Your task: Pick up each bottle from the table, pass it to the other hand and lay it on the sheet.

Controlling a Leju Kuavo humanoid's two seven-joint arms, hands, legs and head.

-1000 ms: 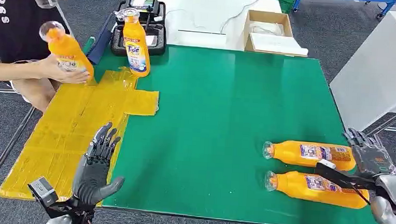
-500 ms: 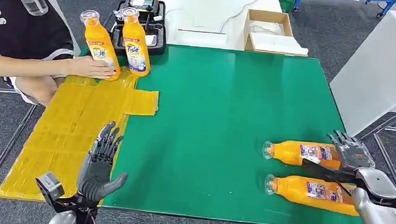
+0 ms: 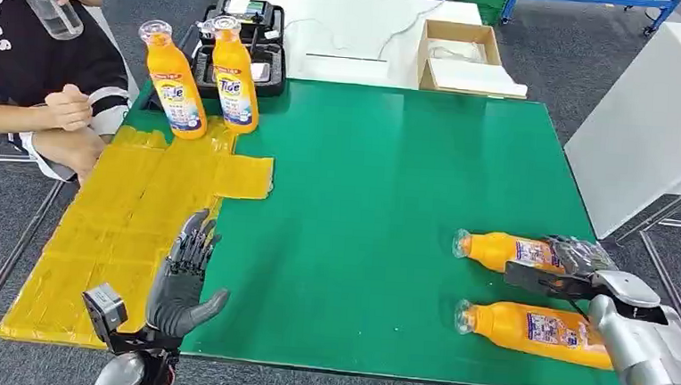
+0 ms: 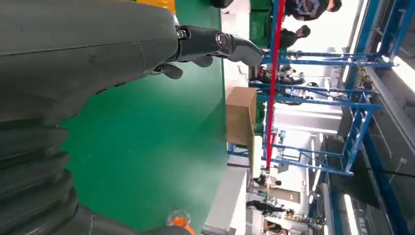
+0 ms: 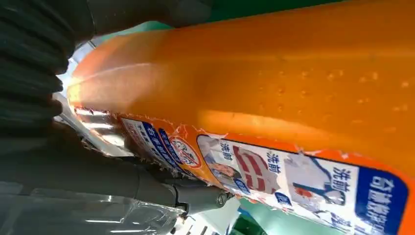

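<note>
Grey carpeted floor (image 3: pixel 614 48) all round a table with a glossy green top (image 3: pixel 390 204). Behind it sits a white table (image 3: pixel 347 23) with an open brown cardboard box (image 3: pixel 466 55) and a black case (image 3: pixel 260 54). White cabinet (image 3: pixel 654 113) off right, blue metal racking (image 4: pixel 362 98) under bright light.

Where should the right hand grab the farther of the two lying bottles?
Around the labelled body of the farther bottle, coming down from above. It lies flat with its cap pointing left, the wide middle exposed, and the right hand is already over the base end.
</note>
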